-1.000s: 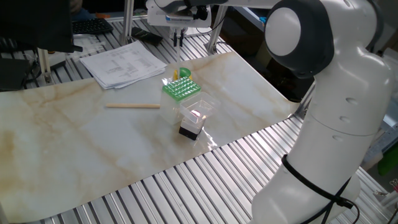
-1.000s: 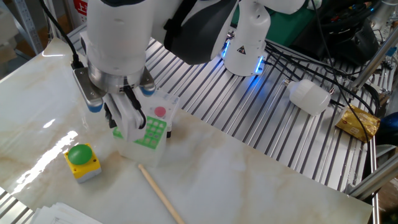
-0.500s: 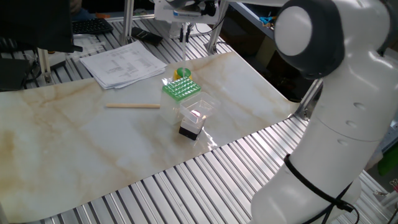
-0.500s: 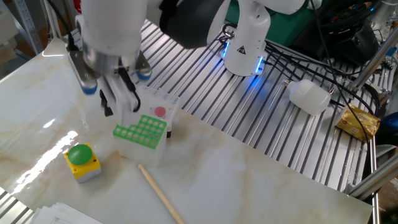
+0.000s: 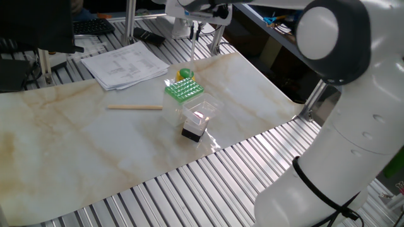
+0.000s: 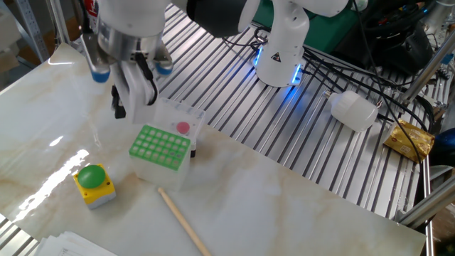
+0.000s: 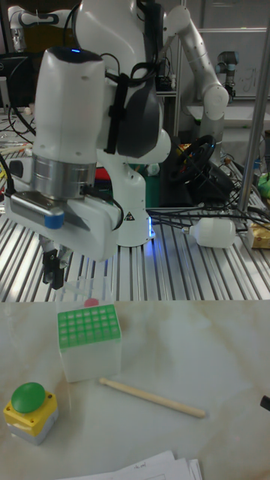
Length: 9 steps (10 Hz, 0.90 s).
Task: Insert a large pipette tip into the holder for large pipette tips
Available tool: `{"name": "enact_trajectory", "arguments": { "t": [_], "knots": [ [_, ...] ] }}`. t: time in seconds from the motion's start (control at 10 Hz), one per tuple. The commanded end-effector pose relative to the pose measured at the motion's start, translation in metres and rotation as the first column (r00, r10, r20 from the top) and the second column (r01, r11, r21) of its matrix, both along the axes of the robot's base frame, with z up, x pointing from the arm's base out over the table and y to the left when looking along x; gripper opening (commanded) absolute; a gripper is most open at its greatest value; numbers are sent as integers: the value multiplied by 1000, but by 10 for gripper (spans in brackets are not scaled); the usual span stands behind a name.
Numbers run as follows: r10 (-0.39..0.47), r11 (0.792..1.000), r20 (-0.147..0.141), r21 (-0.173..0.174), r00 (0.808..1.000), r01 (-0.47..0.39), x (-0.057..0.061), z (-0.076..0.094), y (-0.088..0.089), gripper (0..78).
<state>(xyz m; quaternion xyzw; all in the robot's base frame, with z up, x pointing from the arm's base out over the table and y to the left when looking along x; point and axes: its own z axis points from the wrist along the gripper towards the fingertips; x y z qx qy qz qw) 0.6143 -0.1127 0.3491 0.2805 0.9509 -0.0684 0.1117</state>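
The holder for large pipette tips is a green grid rack on a clear base, also in the other fixed view and the tall view. My gripper hangs above and behind the rack, clear of it. It sits at the top of one fixed view and left of the rack's top in the tall view. Its fingers stand slightly apart and hold the large pipette tip between them. The large pipette tip hangs down below the fingers; I can make it out in one fixed view.
A clear box with a pink dot stands right behind the rack. A tan wooden stick lies on the marble sheet, and a green button on a yellow base sits beside the rack. Papers lie at the far edge.
The gripper has risen from just over the green rack and drawn back from it. The rack, the stick and the button have not moved.
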Motion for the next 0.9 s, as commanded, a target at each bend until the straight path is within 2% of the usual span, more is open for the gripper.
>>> {"name": "enact_trajectory", "arguments": {
  "t": [0.1, 0.5, 0.7, 0.8, 0.9],
  "knots": [
    [-16, 1000, 44, -1, 999, 16, -1, 3, -2, 12],
    [-22, 1000, 83, -1, 996, 22, -3, 3, -2, 12],
    [-24, 1000, 116, 0, 993, 24, -4, 3, -1, 12],
    [-24, 1000, 118, 0, 993, 25, -4, 3, -1, 12],
    [-26, 1000, 145, 3, 989, 26, -3, 3, -2, 12]
  ]
}}
